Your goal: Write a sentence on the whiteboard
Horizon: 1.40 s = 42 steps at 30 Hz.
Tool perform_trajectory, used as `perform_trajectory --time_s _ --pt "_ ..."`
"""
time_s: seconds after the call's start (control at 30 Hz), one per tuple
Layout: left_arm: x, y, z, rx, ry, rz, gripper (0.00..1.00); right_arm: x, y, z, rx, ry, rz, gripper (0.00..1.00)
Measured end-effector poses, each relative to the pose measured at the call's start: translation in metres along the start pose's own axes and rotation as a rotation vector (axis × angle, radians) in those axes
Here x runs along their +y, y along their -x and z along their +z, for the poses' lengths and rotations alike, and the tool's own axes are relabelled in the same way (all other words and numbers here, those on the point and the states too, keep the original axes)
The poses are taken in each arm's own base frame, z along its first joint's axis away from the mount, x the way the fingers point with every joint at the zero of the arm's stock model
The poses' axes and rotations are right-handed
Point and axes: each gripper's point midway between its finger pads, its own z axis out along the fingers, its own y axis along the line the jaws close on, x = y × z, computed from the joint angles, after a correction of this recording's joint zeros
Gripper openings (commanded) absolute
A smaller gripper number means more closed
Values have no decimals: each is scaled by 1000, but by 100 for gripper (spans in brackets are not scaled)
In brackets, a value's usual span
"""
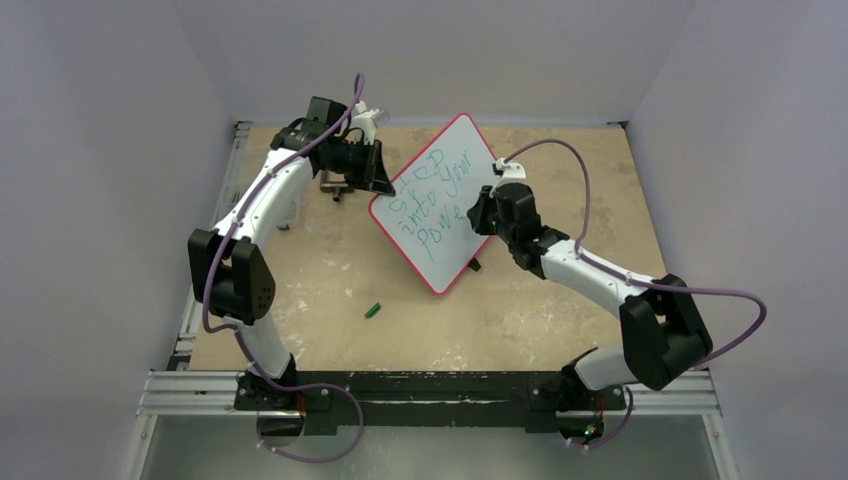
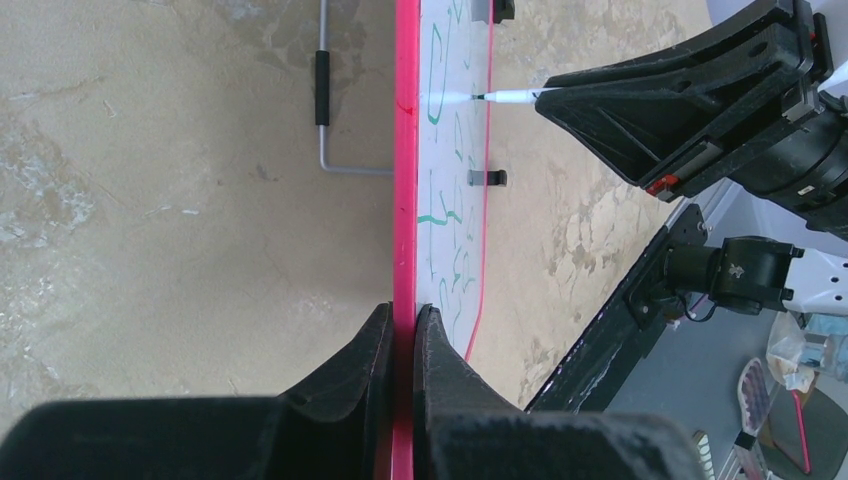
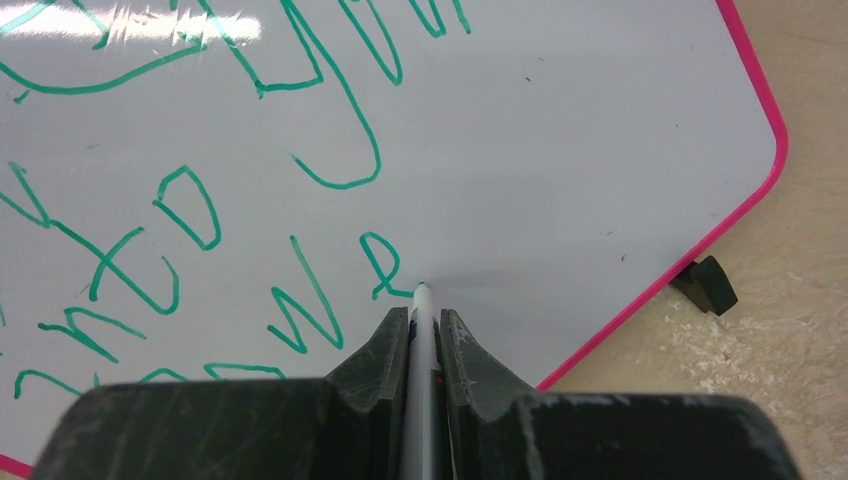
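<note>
The whiteboard (image 1: 440, 205), white with a red rim, stands tilted on the table's middle. My left gripper (image 2: 403, 318) is shut on its red rim (image 2: 405, 180) at the far left corner. Green words (image 3: 110, 265) on it read "step into your" and a third line ending in "powe". My right gripper (image 3: 424, 322) is shut on a white marker (image 3: 422, 330). The marker tip touches the board just right of the "e". From the left wrist view the marker (image 2: 510, 97) meets the board face edge-on. In the top view my right gripper (image 1: 482, 212) is at the board's right side.
A green marker cap (image 1: 373, 310) lies on the table in front of the board. A metal bar stand (image 2: 325, 110) lies behind the board. One black foot (image 3: 706, 285) of the board shows by its lower corner. The table's near rail (image 1: 430, 392) carries both arm bases.
</note>
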Motion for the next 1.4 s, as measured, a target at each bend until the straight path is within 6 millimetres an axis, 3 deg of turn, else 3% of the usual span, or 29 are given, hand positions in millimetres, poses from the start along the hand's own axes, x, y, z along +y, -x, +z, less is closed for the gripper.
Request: perform_trajectory --time_s 0.4,0.63,0.83,1.4 --pt "0 0 0 -1 -2 0 0 -1 11 -1 -15 -23 -10 0" --pt "0 0 0 0 -2 0 0 6 43 -17 -113 -7 5 0" --pt "-1 0 0 0 -5 0 0 10 51 -10 -120 -7 7 0" --pt "-1 0 0 0 -5 0 0 4 36 13 -71 -35 0 0"
